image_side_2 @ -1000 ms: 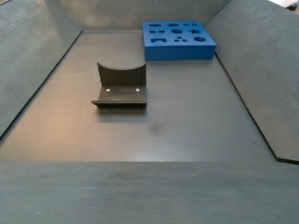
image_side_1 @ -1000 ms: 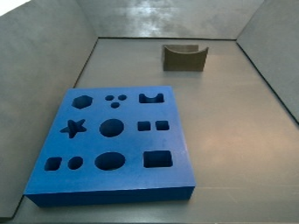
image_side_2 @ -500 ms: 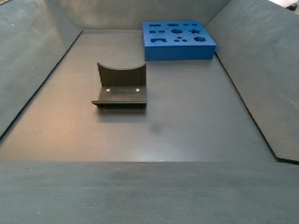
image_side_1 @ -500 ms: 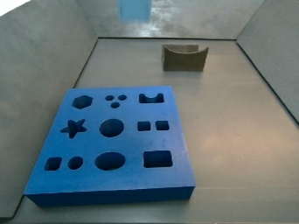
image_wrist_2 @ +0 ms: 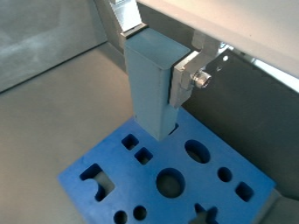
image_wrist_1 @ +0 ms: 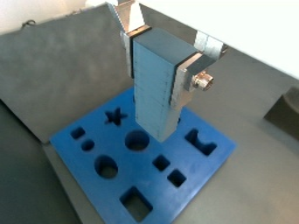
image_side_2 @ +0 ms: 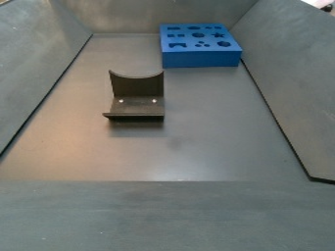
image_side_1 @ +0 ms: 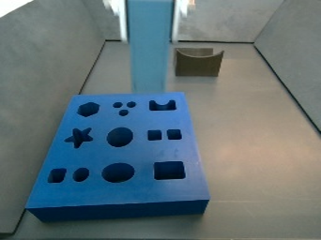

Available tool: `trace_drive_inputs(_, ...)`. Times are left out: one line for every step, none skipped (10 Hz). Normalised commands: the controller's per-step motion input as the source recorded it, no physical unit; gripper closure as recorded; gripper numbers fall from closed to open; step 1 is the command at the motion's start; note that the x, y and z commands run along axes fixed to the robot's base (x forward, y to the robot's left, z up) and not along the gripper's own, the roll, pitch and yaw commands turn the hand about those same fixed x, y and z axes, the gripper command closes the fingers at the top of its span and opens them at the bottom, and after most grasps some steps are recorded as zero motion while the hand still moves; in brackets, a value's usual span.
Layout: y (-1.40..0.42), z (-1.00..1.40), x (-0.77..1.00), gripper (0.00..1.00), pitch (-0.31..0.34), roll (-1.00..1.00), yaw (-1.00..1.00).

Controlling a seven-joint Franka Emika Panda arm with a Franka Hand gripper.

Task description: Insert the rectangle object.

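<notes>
The rectangle object, a long light blue bar, hangs upright in my gripper; it shows in both wrist views (image_wrist_1: 156, 96) (image_wrist_2: 149, 96) and in a side view (image_side_1: 149, 47). My gripper (image_wrist_1: 160, 57) (image_wrist_2: 158, 57) is shut on the bar's upper end, one silver finger (image_wrist_1: 193, 74) on each side. In a side view only the gripper's finger edges (image_side_1: 150, 6) show at the top. The bar's lower end hangs above the middle of the dark blue board with shaped holes (image_side_1: 138, 155) (image_wrist_1: 208, 159) (image_wrist_2: 201, 194). In a side view the board (image_side_2: 197, 59) shows, but the bar and gripper are out of view.
A small olive-brown notched block (image_side_1: 198, 61) stands on the floor beyond the board, also seen in a side view (image_side_2: 135, 95). Grey walls (image_side_1: 75, 56) slope up round the floor on all sides.
The bar and gripper have come down into the side view from the top: absent one second ago, only its tip half a second ago, now a long stretch. Board and block have not moved.
</notes>
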Motion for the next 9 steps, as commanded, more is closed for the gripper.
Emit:
trace_drive_inputs(-0.21, -0.95, 0.33, 1.00, 0.000, 0.19, 0.00)
trace_drive_inputs(-0.25, -0.87, 0.15, 1.00, 0.000, 0.24, 0.00)
trace_drive_inputs(-0.32, -0.74, 0.00, 1.00, -0.016, 0.29, 0.13)
trace_drive_inputs(-0.37, -0.57, 0.13, 1.00, 0.000, 0.38, 0.09)
trace_drive_inputs(-0.37, -0.56, 0.04, 1.00, 0.000, 0.38, 0.16)
trace_drive_inputs(-0.33, -0.63, 0.01, 1.00, -0.009, 0.33, 0.16)
trace_drive_inputs(-0.15, -0.35, 0.21, 1.00, 0.036, 0.10, 0.00)
trace_drive_inputs(-0.20, -0.41, 0.18, 1.00, 0.011, 0.05, 0.00)
trace_drive_inputs(-0.24, -0.40, 0.17, 1.00, 0.000, 0.01, -0.02)
